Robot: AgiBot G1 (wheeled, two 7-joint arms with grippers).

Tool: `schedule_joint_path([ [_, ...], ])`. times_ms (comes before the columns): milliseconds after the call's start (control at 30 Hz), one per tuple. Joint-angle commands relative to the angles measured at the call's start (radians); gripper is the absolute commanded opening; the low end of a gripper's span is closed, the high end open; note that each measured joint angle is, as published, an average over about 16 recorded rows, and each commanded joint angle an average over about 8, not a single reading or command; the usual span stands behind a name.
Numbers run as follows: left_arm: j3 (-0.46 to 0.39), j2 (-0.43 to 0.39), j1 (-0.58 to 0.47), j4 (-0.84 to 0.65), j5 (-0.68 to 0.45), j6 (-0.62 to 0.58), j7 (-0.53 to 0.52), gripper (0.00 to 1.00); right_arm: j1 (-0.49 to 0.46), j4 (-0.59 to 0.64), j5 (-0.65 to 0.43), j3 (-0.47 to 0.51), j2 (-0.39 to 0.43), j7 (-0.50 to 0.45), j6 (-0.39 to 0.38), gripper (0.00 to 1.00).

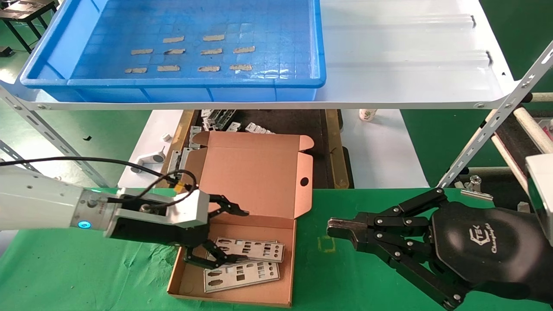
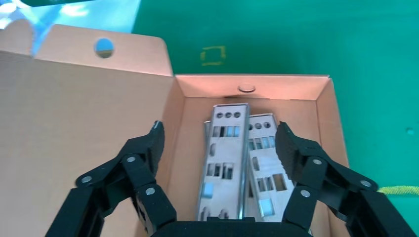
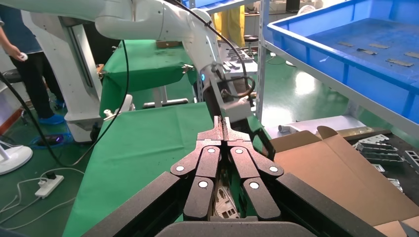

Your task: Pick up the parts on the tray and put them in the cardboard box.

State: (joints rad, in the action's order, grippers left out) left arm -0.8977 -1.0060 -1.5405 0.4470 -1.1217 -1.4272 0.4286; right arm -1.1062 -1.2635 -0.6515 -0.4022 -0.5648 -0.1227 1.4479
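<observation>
Silver cutout parts (image 1: 242, 262) lie flat, overlapping, in the open cardboard box (image 1: 259, 172) — the blue tray (image 1: 65, 47) holds none.

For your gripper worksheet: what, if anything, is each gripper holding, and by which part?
Nothing. The left gripper is open above the parts in the cardboard box; the right gripper is shut, empty.

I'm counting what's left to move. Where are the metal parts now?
In the head view, the parts lie inside the cardboard box on the robot's left, under the open left pincer; the tray holds only tape strips.
</observation>
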Motion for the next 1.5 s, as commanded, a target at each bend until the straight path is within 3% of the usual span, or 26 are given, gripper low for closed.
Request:
schedule_joint_path([
  [33, 0.010, 0.006, 0.005, 0.005, 0.009, -0.009, -0.018, 1.00, 0.000, 0.000, 0.000, 0.000, 0.000, 0.000, 0.000, 0.93],
  [67, 0.020, 0.013, 0.013, 0.019, 0.016, -0.010, -0.028, 1.00, 0.000, 0.000, 0.000, 0.000, 0.000, 0.000, 0.000, 1.00],
  [1500, 0.483, 0.308, 0.364, 0.652, 0.306, -0.055, -0.483, 1.00, 0.000, 0.000, 0.000, 0.000, 0.000, 0.000, 0.000, 1.00],
])
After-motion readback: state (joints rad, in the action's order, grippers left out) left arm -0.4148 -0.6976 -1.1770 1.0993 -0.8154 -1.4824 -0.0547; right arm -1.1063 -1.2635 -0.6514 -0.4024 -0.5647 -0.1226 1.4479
